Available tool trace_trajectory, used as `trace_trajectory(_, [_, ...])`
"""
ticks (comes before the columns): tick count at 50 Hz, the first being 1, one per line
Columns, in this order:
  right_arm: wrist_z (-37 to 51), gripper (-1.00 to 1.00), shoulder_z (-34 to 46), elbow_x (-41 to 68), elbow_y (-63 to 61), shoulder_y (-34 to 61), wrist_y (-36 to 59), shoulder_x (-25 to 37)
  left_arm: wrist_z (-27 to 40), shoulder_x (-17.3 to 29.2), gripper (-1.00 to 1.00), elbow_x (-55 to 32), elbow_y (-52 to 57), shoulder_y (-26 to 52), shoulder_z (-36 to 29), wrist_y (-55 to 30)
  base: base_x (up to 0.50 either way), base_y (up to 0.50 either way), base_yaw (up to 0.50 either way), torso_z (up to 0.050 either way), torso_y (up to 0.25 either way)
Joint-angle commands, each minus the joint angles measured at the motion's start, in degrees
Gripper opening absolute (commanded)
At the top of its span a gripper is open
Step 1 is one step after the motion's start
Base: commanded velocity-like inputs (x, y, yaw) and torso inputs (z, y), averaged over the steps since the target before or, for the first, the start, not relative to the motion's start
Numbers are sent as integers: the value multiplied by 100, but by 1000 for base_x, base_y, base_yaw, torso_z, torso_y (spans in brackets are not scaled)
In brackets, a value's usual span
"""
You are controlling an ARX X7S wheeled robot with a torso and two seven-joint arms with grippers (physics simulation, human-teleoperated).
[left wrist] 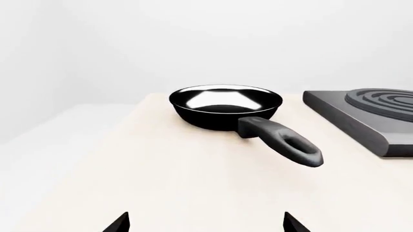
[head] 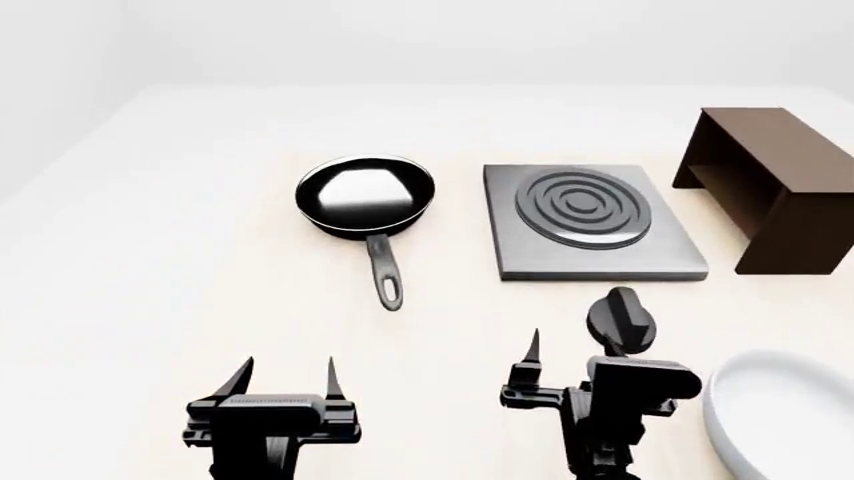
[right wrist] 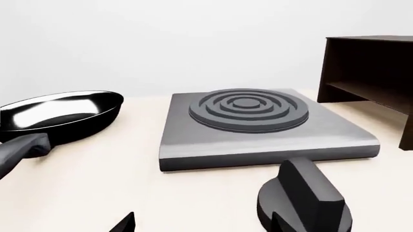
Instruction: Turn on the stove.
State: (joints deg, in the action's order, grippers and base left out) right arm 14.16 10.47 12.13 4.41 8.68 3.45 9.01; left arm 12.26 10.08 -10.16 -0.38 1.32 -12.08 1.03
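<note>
Knob (head: 622, 320) is sitting on the table just in front of the stove (head: 590, 235), ahead and to the right of the right gripper (head: 577, 372), its ridge running roughly toward the stove. Right fingers are spread wide and holding nothing, one tip already beside the knob. Left gripper (head: 283, 378) is also gaping empty, well off toward the pan (head: 364, 195), so right arm is nearer.

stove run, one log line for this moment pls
stove unlit | knob untouched | right gripper open at knob | left gripper open, idle
</note>
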Motion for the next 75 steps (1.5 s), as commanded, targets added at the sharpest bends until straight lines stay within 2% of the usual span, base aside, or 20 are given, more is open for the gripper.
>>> trace_trajectory(1, [104, 100, 9, -3, 455, 389, 49, -67, 46, 28, 100, -19, 6, 13, -38, -15, 0, 0, 0, 0, 0])
trace_trajectory(11, [187, 100, 60, -19, 541, 526, 91, -80, 63, 46, 100, -43, -53, 17, -63, 50, 0, 0, 0, 0, 0])
trace_trajectory(24, [291, 100, -6, -24, 1874, 1293, -131, -247, 104, 74, 100, -77, -43, 37, -98, 31, 0, 0, 0, 0, 0])
trace_trajectory(36, [331, 100, 1, 15, 2484, 1615, -278, -316, 139, 95, 100, -94, -30, 34, -134, 35, 0, 0, 0, 0, 0])
trace_trajectory(75, [444, 100, 77, 167, 3809, 2302, -650, -433, 219, 174, 100, -176, -82, 55, -224, 99, 0, 0, 0, 0, 0])
